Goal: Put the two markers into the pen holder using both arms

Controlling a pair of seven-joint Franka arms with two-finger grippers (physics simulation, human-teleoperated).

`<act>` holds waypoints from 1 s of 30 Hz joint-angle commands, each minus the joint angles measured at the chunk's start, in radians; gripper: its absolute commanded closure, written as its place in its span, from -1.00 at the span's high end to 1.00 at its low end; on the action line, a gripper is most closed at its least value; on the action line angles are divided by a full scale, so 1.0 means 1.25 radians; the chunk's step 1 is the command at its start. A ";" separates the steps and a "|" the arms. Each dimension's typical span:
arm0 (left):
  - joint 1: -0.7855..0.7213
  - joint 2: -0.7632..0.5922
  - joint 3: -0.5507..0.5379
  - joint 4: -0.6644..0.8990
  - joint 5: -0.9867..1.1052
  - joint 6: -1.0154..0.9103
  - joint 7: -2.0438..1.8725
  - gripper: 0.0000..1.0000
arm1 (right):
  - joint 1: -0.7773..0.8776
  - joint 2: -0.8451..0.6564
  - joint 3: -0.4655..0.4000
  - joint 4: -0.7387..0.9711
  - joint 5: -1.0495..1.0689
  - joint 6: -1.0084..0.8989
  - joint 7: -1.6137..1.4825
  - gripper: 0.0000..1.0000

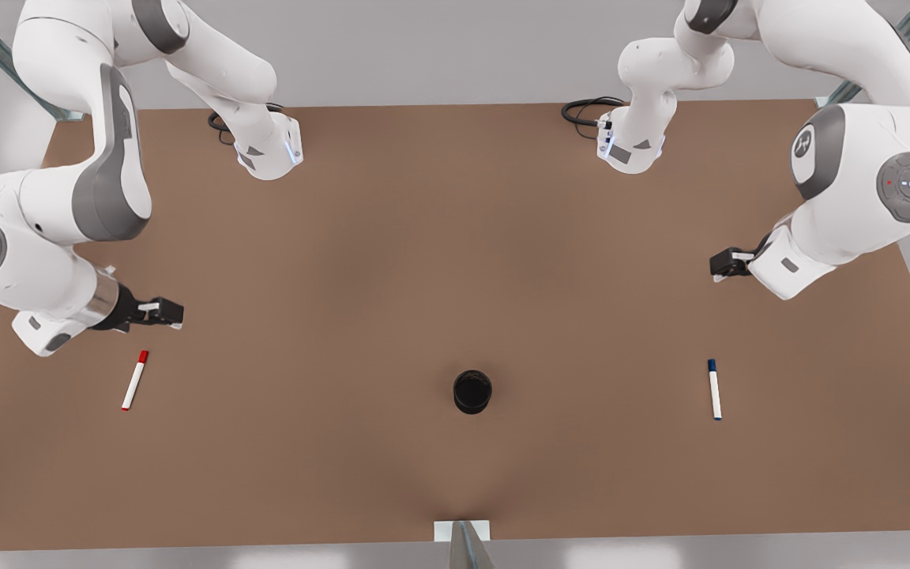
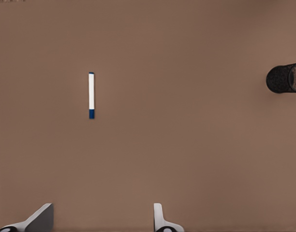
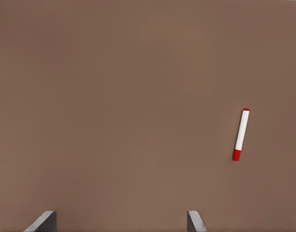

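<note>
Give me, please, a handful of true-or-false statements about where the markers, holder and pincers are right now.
1. The red marker lies flat on the table. True.
2. The blue marker stands inside the holder. False: it lies on the table, well to the front view's right of the holder.
3. The left pincer is open and holds nothing. True.
4. The right pincer is shut on the red marker. False: it is open and apart from the marker, which lies untouched.
5. The holder sits between the two markers. True.
6. The holder has tipped over. False: it stands upright.
</note>
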 commanded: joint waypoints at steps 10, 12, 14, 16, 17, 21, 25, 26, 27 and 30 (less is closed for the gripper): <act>0.126 0.261 0.007 -0.038 0.001 0.437 0.131 1.00 | -0.152 0.261 -0.030 -0.056 -0.086 0.318 -0.004 1.00; 0.140 0.269 0.007 -0.106 0.003 0.531 0.148 1.00 | -0.148 0.305 -0.032 -0.050 -0.158 0.396 0.004 1.00; 0.157 0.301 0.007 -0.106 0.003 0.577 0.191 1.00 | -0.148 0.359 -0.063 -0.040 -0.202 0.461 -0.006 1.00; 0.166 0.325 0.007 -0.106 0.003 0.598 0.191 1.00 | -0.148 0.374 -0.065 -0.025 -0.245 0.459 -0.008 1.00; 0.166 0.337 0.007 -0.106 0.003 0.600 0.191 1.00 | -0.152 0.376 -0.066 -0.026 -0.241 0.462 -0.006 1.00; 0.160 0.376 0.007 -0.103 0.004 0.639 0.190 1.00 | -0.165 0.425 -0.084 -0.025 -0.189 0.458 0.003 1.00; 0.157 0.414 0.006 -0.093 0.005 0.656 0.184 1.00 | -0.186 0.451 -0.093 -0.007 -0.187 0.464 -0.024 1.00; 0.157 0.424 0.006 -0.093 0.005 0.669 0.182 1.00 | -0.193 0.451 -0.092 -0.009 -0.186 0.466 -0.024 1.00; 0.160 0.437 0.006 -0.088 0.004 0.671 0.181 1.00 | -0.197 0.457 -0.093 -0.009 -0.144 0.473 -0.032 0.93; 0.159 0.466 0.006 -0.073 0.003 0.704 0.181 1.00 | -0.203 0.458 -0.095 -0.013 -0.126 0.505 -0.031 0.82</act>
